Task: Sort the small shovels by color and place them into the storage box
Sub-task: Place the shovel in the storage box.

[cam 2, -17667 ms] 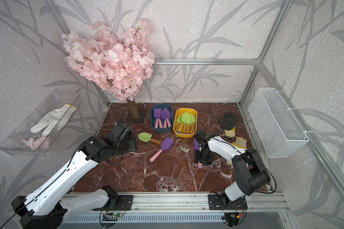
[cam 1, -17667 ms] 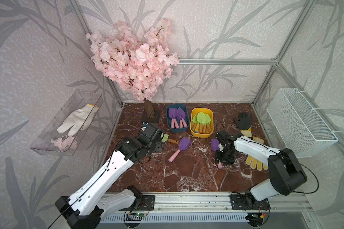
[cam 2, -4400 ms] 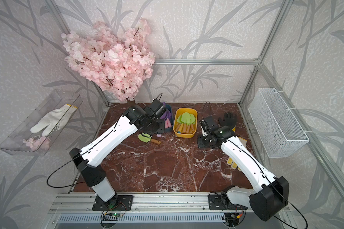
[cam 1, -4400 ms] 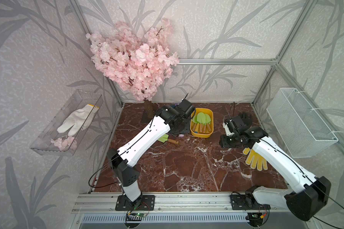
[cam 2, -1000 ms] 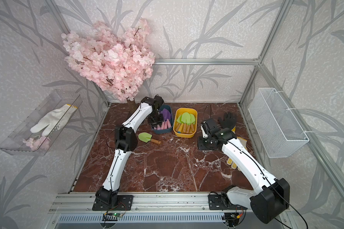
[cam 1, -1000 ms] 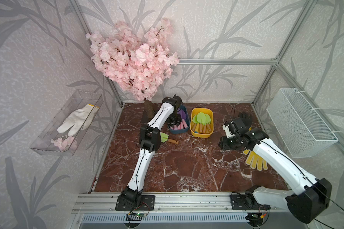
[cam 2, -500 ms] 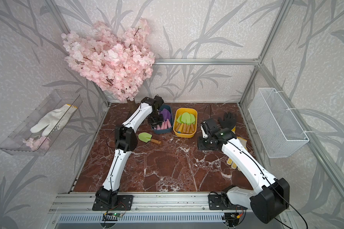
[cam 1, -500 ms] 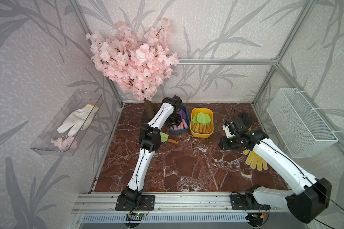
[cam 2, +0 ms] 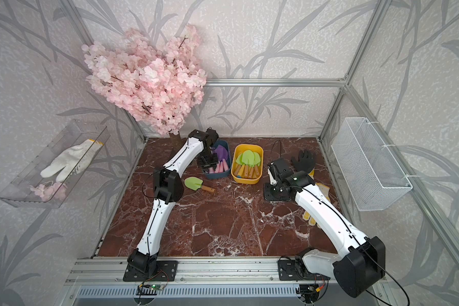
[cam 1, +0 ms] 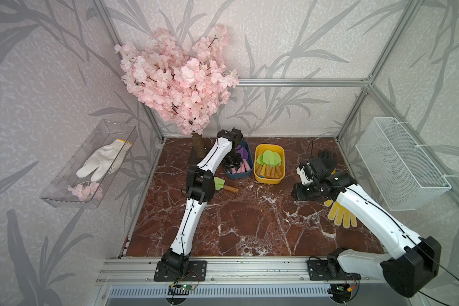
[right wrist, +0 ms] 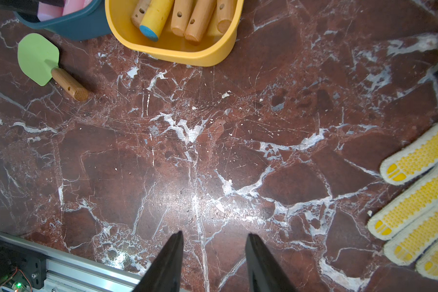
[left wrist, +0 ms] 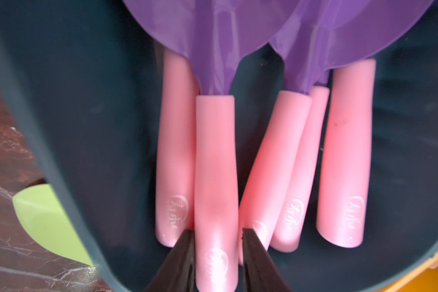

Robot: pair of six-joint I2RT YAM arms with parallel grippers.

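Left arm (cam 1: pixel 187 225), right arm (cam 1: pixel 376 220): white rounded link shells, black joint housings. Thin black cable runs along each white link, with loose loops near left elbow and right base. Black base plates (cam 1: pixel 180 270) screwed to aluminium rail (cam 1: pixel 249 265). Left gripper (left wrist: pixel 216 231), right gripper (right wrist: pixel 215 233): jaws black, glossy, tapered.

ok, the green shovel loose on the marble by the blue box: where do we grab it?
Take the green shovel by its wooden handle, coming down from above with the jaws across its width. The handle is round and stands proud of the marble, while the blade lies thin and flat, near the blue box. Mid-handle toward the free end probably gives the most room.
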